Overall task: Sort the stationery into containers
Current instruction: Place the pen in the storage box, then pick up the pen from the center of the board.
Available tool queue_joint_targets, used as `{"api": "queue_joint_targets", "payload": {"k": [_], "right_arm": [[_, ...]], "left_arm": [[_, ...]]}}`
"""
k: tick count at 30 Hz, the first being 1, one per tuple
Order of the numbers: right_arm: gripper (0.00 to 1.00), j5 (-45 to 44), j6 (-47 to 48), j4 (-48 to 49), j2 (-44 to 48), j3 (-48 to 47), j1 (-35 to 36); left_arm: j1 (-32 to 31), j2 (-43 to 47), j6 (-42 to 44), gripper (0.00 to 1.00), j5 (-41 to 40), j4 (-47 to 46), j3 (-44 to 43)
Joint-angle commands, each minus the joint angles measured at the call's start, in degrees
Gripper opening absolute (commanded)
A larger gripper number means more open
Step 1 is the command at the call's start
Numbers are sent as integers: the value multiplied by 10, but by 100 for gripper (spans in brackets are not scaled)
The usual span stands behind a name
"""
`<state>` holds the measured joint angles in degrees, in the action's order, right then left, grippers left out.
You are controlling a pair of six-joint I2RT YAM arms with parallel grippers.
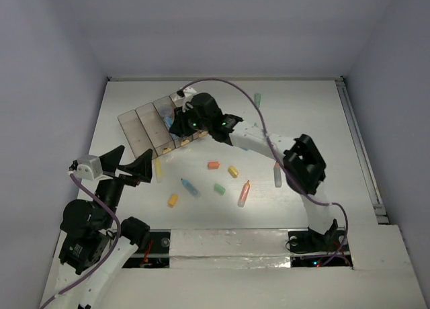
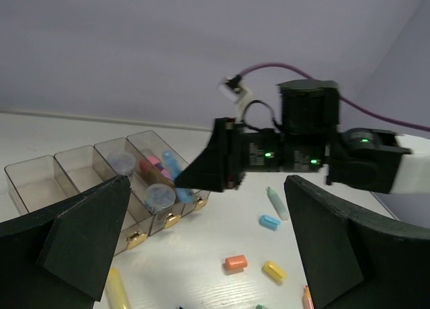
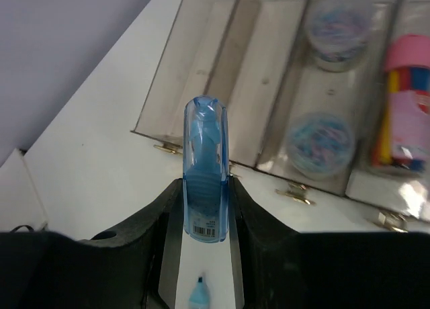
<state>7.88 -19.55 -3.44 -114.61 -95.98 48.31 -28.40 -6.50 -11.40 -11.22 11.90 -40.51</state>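
My right gripper (image 3: 205, 211) is shut on a clear blue stationery piece (image 3: 205, 171) and holds it in the air at the front edge of the smoky container tray (image 3: 222, 74). From the top view the right gripper (image 1: 180, 121) hangs over the tray (image 1: 138, 124). Two round pots (image 3: 317, 142) sit in one compartment, pink pieces (image 3: 406, 101) in the one beside it. My left gripper (image 1: 131, 162) stands open and holds nothing, left of the loose pieces. The left wrist view shows the tray (image 2: 40, 178), the blue piece (image 2: 176, 178) and the left gripper (image 2: 208, 245).
Loose on the table lie an orange block (image 1: 213, 165), a yellow block (image 1: 233, 171), a green block (image 1: 219, 188), a blue pen (image 1: 189, 186), a yellow pen (image 1: 158, 168), an orange-pink pen (image 1: 244, 193) and a pale pen (image 1: 277, 174). A green pen (image 1: 257, 99) lies far back.
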Motion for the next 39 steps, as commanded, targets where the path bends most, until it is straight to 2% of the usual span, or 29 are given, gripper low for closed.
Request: {"api": "queue_joint_targets", "payload": {"k": [1, 5, 11, 12, 13, 20, 22, 27, 30, 33, 34, 36, 39], "right_arm": [[28, 55, 34, 36, -80, -128, 12], [28, 51, 32, -16, -168, -246, 13], [30, 35, 29, -64, -260, -358, 23], [33, 35, 27, -62, -265, -362, 23], [42, 35, 26, -61, -267, -361, 23], [80, 34, 14, -47, -277, -360, 23], [83, 26, 14, -41, -265, -359, 23], [80, -22, 6, 18, -199, -289, 2], [71, -37, -14, 48, -143, -219, -43], [53, -33, -29, 48, -106, -165, -109], [47, -38, -29, 43, -103, -158, -126], [41, -58, -27, -11, -111, -161, -178], [40, -98, -8, -95, -146, -198, -232]], "left_arm": [[-2, -16, 3, 99, -6, -21, -2], [-2, -18, 4, 99, -4, -24, -3], [-2, -18, 5, 99, -2, -25, -2], [-2, -18, 5, 99, -2, -24, -2], [-2, -17, 5, 99, -2, -25, -1], [-2, -18, 5, 99, 0, -26, -2], [-2, -18, 6, 99, 0, -26, -1], [-2, -21, 6, 99, 0, -25, -1], [-2, -18, 6, 99, -1, -24, -1], [-2, -16, 5, 99, -3, -22, -2], [-2, -16, 5, 99, -3, -23, -1], [-2, -16, 6, 99, -2, -23, 0], [-2, -20, 6, 99, 0, -25, -1]]}}
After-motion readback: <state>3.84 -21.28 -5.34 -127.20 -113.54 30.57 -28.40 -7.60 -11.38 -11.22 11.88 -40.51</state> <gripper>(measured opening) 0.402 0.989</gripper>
